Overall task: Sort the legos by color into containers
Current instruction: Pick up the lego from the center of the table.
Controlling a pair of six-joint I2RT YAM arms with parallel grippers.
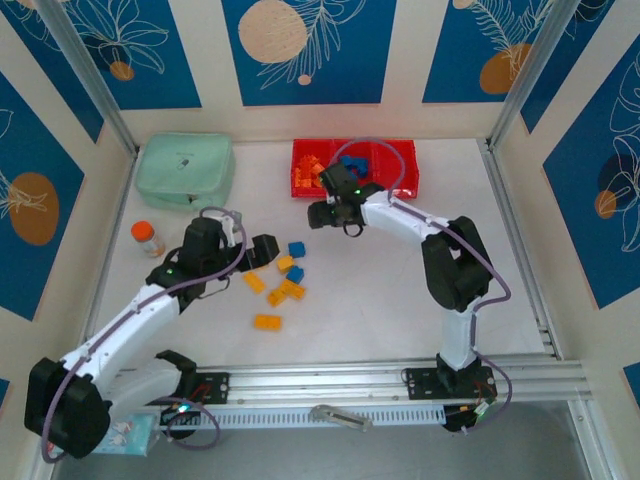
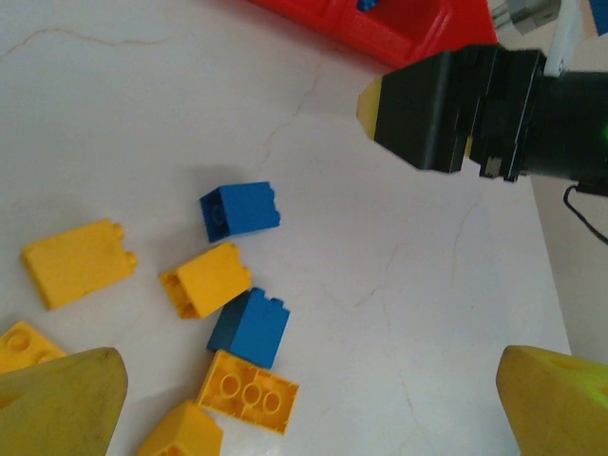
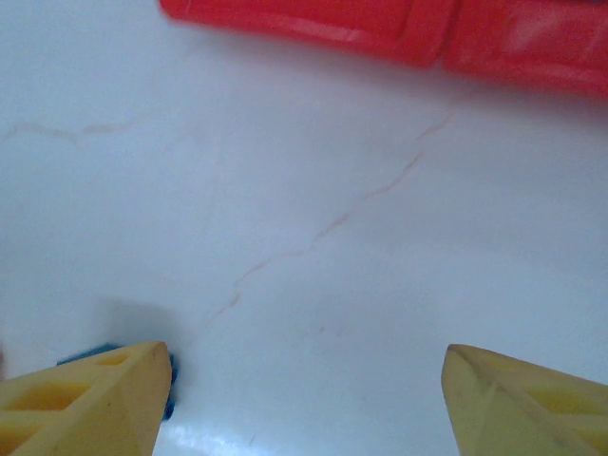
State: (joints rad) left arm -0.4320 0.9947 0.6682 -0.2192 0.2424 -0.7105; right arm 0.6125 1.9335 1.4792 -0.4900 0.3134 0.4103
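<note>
Between the yellow fingertips (image 2: 57,399) of the left gripper (image 2: 304,408), yellow bricks and white tabletop (image 2: 399,285) below; spread wide, gripping nothing. Just ahead of one tip, a loose cluster of small plastic lego bricks: two blue blocks (image 2: 239,209), several yellow ones (image 2: 78,262), and a flat yellow piece lying studs-down (image 2: 249,390), some in view between the tips. Farther ahead, the edge of the bright red translucent plastic tray (image 2: 389,28).

Between the yellow fingertips (image 3: 527,404) of the right gripper (image 3: 304,404), likewise parted wide and empty, more bare tabletop. Under the other tip, a sliver of a blue brick (image 3: 169,394) peeking out; contact impossible to judge. Beyond, the red tray's near wall across the far side.

From above, right gripper just in front of the tray, with orange bricks (image 1: 310,172) in its left bin and blue ones (image 1: 352,162) in the middle bin. Left gripper beside the loose bricks mid-table. Well apart, a mint green soft pouch (image 1: 185,170) at back left and a small orange-capped bottle (image 1: 148,238) near the left arm.
</note>
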